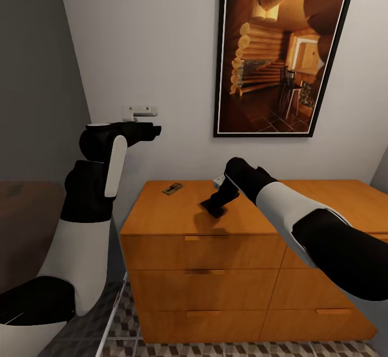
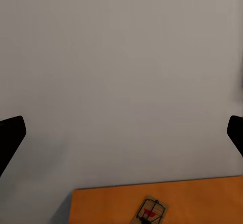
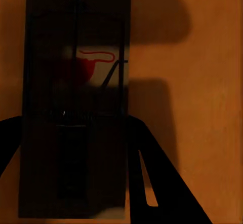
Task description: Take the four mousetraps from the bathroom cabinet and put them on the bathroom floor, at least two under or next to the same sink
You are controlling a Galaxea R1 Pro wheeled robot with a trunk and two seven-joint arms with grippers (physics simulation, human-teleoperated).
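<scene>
Cabinet [image 1: 161, 214] top — right tool [image 1: 215, 206] clamped on mousetrap [image 3: 76, 107]; left tool [image 2: 121, 133] raised, spread wide, empty.

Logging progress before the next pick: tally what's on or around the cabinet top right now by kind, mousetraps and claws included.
Mousetraps: 2, one lying free near the cabinet's back edge, one under the right claw
Claws: 2, left claw raised by the wall, right claw down at the cabinet top
Framed pictures: 1
Total: 5
</scene>
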